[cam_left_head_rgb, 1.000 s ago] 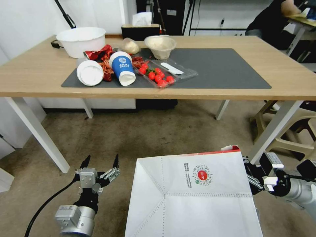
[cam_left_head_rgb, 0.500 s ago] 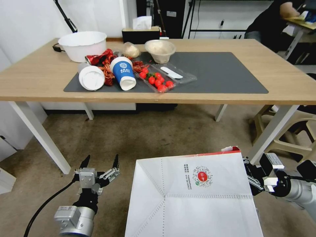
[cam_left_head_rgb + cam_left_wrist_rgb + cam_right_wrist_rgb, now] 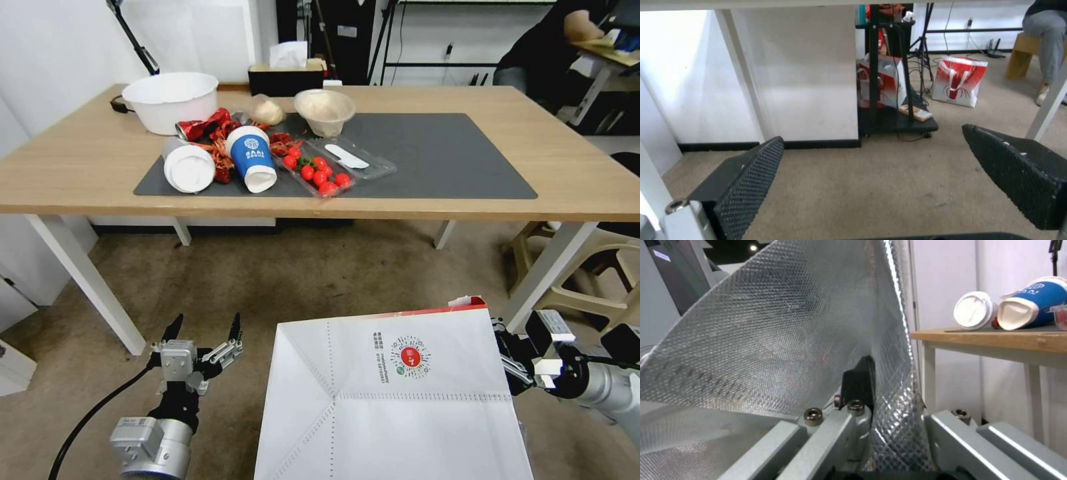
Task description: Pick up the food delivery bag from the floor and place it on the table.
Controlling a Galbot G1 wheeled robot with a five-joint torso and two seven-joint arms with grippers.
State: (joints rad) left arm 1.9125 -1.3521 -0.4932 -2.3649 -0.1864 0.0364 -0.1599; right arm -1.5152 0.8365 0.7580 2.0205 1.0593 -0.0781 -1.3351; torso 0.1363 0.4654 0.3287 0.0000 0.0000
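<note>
Carpeted floor (image 3: 300, 280) runs under the light-wood worktop (image 3: 573, 160), whose grey mat (image 3: 453, 153) is bare on its right half, the likely landing spot for your food delivery bag (image 3: 400, 407). You have the bag off the floor, hanging low and short of the worktop's near edge, tipped so its white folded side faces up. Your right jaws (image 3: 889, 426) are clamped on its foil-lined wall, one finger (image 3: 860, 383) inside against the foil, which is why it hangs sideways. That arm reaches in level from the bag's right. Your left jaws (image 3: 203, 329) stand apart, empty, pointing forward just left of the bag.
</note>
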